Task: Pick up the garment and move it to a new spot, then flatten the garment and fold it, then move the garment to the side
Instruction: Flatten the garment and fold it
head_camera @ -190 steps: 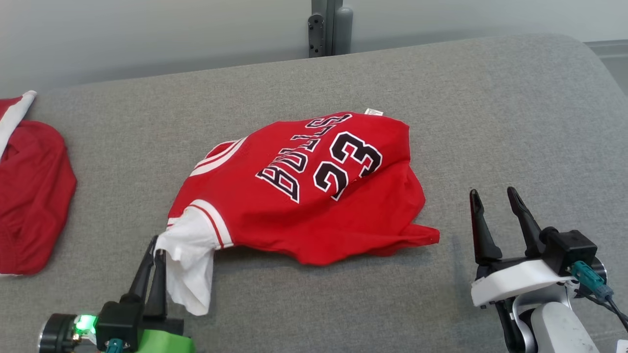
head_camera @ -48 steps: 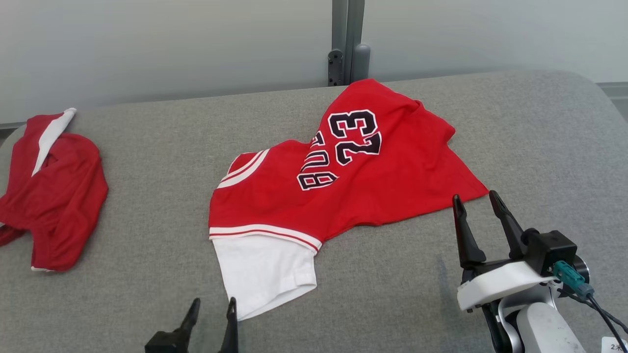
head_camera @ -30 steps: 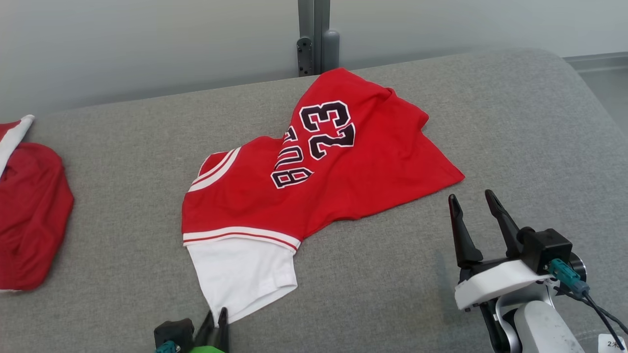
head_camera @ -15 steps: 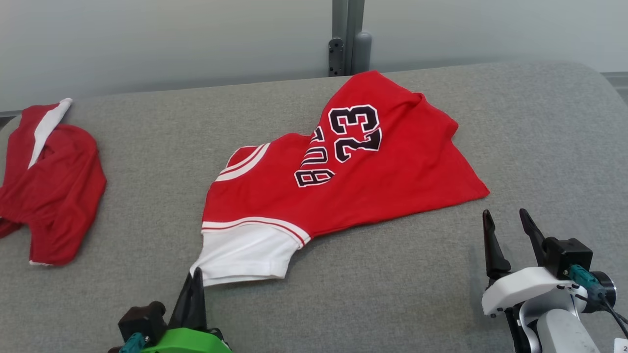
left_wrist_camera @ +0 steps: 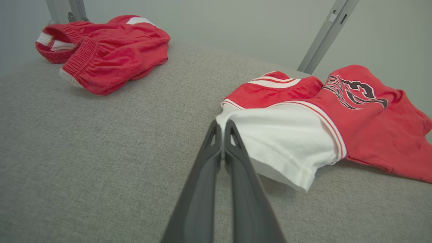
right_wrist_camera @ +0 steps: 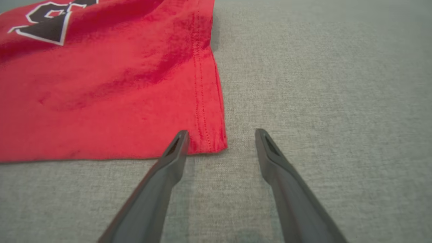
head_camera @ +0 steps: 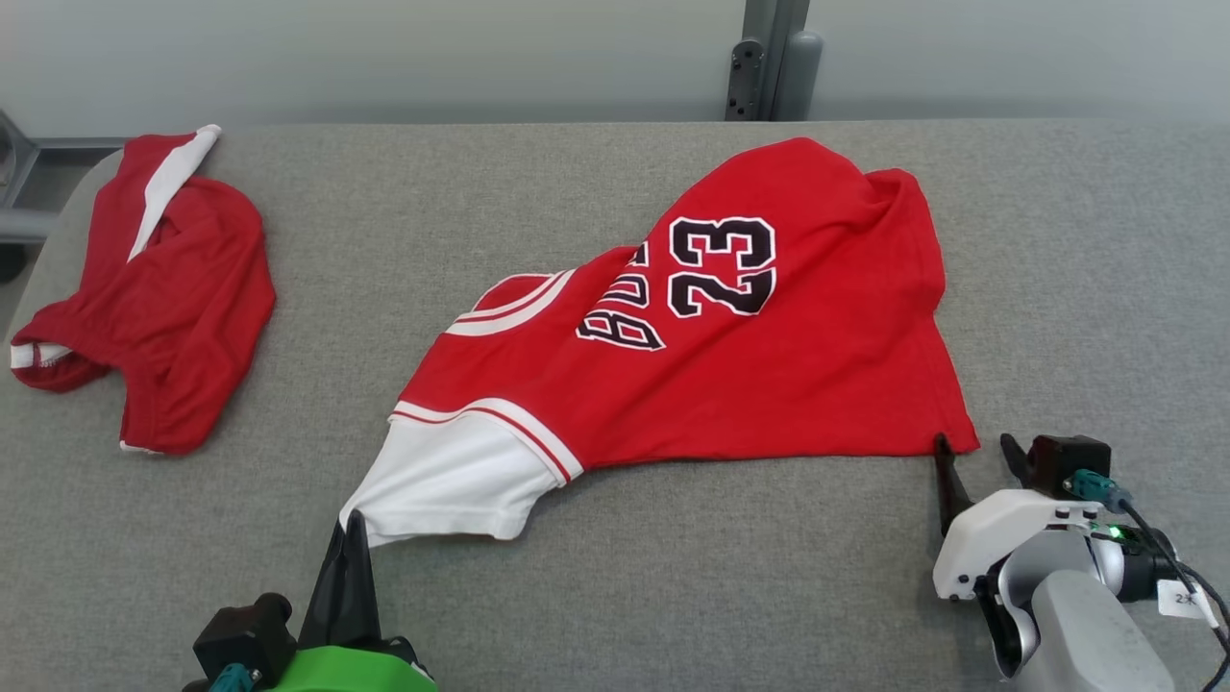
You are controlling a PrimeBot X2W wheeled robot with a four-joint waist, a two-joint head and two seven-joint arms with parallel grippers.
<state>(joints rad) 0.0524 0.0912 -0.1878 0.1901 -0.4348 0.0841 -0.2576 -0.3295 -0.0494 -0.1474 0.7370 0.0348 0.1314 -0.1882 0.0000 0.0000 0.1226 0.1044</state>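
Observation:
The garment (head_camera: 711, 356) is a red jersey with a white sleeve and a black "23", spread over the middle of the grey cushion. My left gripper (head_camera: 352, 524) is shut on the near corner of the white sleeve (left_wrist_camera: 287, 138), and its fingertips (left_wrist_camera: 221, 125) pinch the sleeve's edge. At the garment's near right hem corner (right_wrist_camera: 211, 141), my right gripper (right_wrist_camera: 221, 135) stands open, its left finger over the red cloth and its right finger over bare cushion. In the head view that right gripper (head_camera: 972, 447) sits just below the hem corner.
A second red garment (head_camera: 163, 288) lies bunched at the cushion's far left, also visible from the left wrist (left_wrist_camera: 108, 50). A grey metal post (head_camera: 769, 58) stands behind the cushion's back edge. Bare grey cushion (head_camera: 721, 586) runs along the near side.
My left gripper stayed shut on the white sleeve's corner and pulled it toward the near left. The right gripper moved down to the hem corner. The camera swung, shifting the whole scene.

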